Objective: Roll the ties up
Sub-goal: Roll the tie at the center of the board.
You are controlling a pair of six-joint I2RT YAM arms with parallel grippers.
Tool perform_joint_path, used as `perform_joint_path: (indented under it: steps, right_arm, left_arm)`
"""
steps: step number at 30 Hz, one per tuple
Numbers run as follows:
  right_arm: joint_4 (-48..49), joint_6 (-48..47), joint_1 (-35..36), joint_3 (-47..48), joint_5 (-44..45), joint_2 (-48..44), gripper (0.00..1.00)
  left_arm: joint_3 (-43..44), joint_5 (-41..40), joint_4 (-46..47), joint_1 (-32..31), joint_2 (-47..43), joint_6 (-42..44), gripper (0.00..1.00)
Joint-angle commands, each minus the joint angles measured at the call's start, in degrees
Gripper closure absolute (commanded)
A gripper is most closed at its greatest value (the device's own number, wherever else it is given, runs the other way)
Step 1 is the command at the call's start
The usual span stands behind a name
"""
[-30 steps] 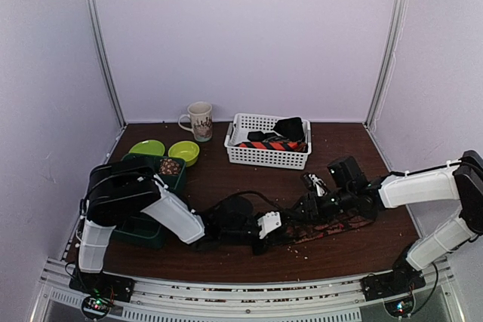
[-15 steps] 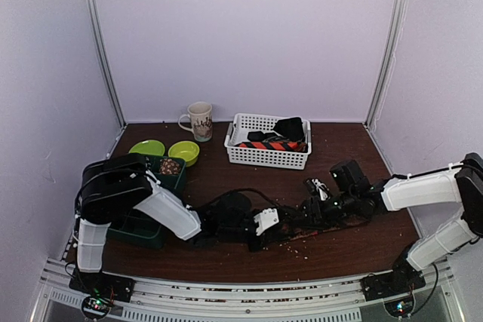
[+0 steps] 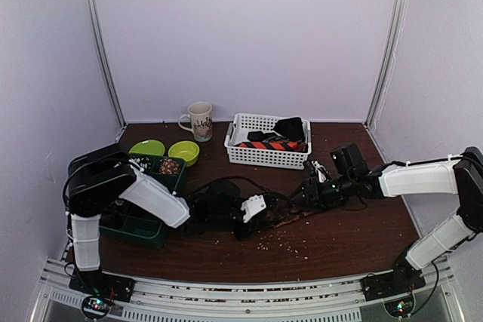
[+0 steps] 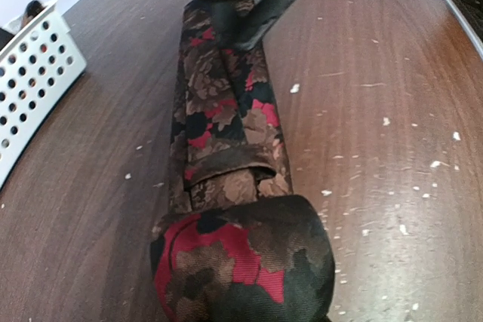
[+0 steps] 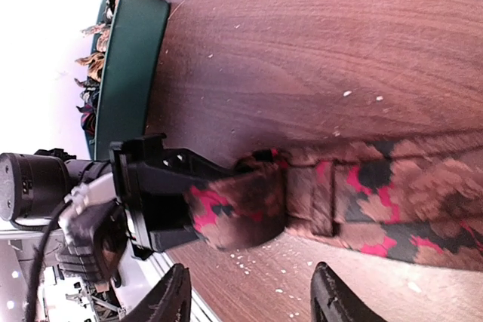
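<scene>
The left jaws are pinched on the rolled end of a brown, red and black patterned tie (image 4: 226, 111). In the left wrist view the coil (image 4: 241, 262) fills the bottom of the frame. In the right wrist view it sits between 2 black plates at the tip of the left arm (image 3: 162, 205). From the coil the unrolled length runs flat along the table (image 3: 339, 239) toward the right arm (image 3: 419, 179). A folded seam crosses the strip just past the roll.

The right jaws stand spread. Their 2 fingertips (image 5: 170, 299) show at the lower edge of the right wrist view with only bare wood between them, and the tie passes just beyond them. In the left wrist view a dark, blurred finger lies slantwise over the far end of the strip. I cannot tell whether it presses on the cloth.

Pale crumbs (image 3: 283, 243) are scattered on the wood in front of the tie.

Behind the tie stands a white perforated basket (image 3: 264, 159), well apart from it. The basket holds an orange-red and navy striped tie (image 3: 275, 143) and a black tie (image 3: 290, 127).

Left of the basket is a mug (image 3: 201, 120). Further left are 2 lime-green bowls (image 3: 147, 147), next to a dark green tray (image 3: 139, 233) beside the left arm.
</scene>
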Motion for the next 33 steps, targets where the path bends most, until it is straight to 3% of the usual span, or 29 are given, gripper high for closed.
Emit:
perform_joint_path:
  steps: [1, 10, 21, 27, 28, 31, 33]
  right_arm:
    - [2.80, 1.14, 3.09, 1.16, -1.47, 1.19, 0.47]
    - [4.11, 0.64, 8.11, 3.45, -2.82, 7.56, 0.52]
    - [5.48, -0.43, 8.47, 6.07, 0.23, 12.80, 0.56]
    - [6.57, -0.02, 8.47, 5.07, -1.67, 14.25, 0.78]
    - [6.52, -0.17, 8.48, 4.53, -1.98, 14.06, 0.78]
    - [6.98, -0.33, 8.47, 2.87, -3.18, 12.87, 0.59]
    - [7.58, -0.16, 8.47, 2.25, -3.51, 11.83, 0.56]
  left_arm:
    - [-2.72, 3.60, -10.38, -1.39, 2.03, 2.61, 0.84]
    - [-2.15, 7.96, -12.54, -0.38, 2.18, 3.29, 0.84]
    - [-1.07, 10.06, -14.05, -0.24, 3.10, 5.00, 0.84]
    - [-0.87, 9.86, -14.16, 0.20, 3.29, 4.66, 0.83]
    - [-0.89, 10.01, -13.99, 0.39, 3.31, 4.46, 0.83]
    - [-0.75, 10.42, -14.03, 0.59, 3.46, 4.42, 0.83]
    - [-0.64, 10.66, -14.13, 0.62, 3.63, 4.52, 0.82]
